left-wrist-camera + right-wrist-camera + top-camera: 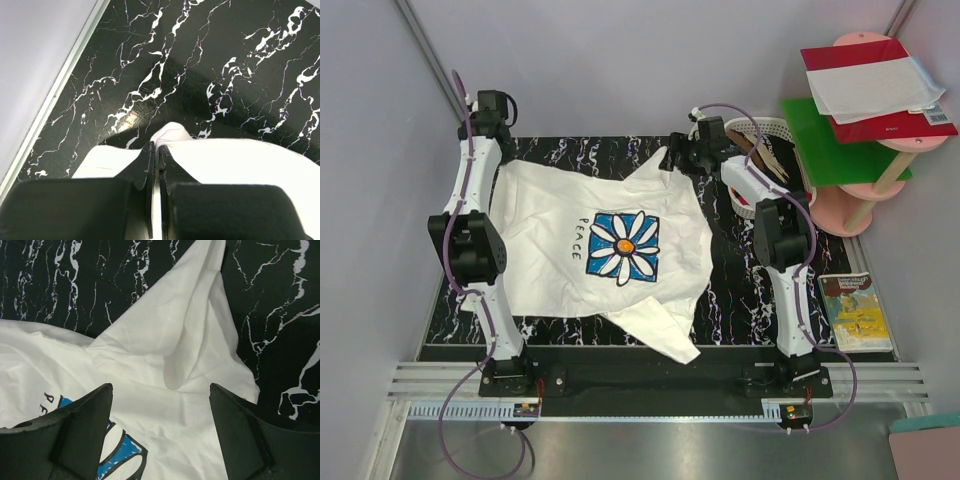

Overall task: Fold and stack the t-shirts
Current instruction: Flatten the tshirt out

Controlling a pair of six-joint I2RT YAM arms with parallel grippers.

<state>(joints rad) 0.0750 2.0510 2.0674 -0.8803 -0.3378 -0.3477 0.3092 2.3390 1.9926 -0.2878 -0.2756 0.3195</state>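
Shirt: one big white t-shirt lies spread out, mostly flat, in the middle of the counter.
Picture on shirt: a blue square with a daisy faces up, and the black word PEACE is just to its left.
Sleeves: one sleeve points to the near edge of the counter. The other sleeve points to the far side and stands up in a soft fold.
Left claw: clenched tight at the far left corner of the shirt. A little bump of white cloth sticks out past its tips, so it is pinching the shirt's edge.
Right claw: released, with its two fingers far apart. It hangs over the far sleeve and holds nothing.
Counter: black with white marble lines.
Other things: a white basket sits at the far right of the counter. A red folder with white paper on it is on a pink stand past it. A book lies off to the right.
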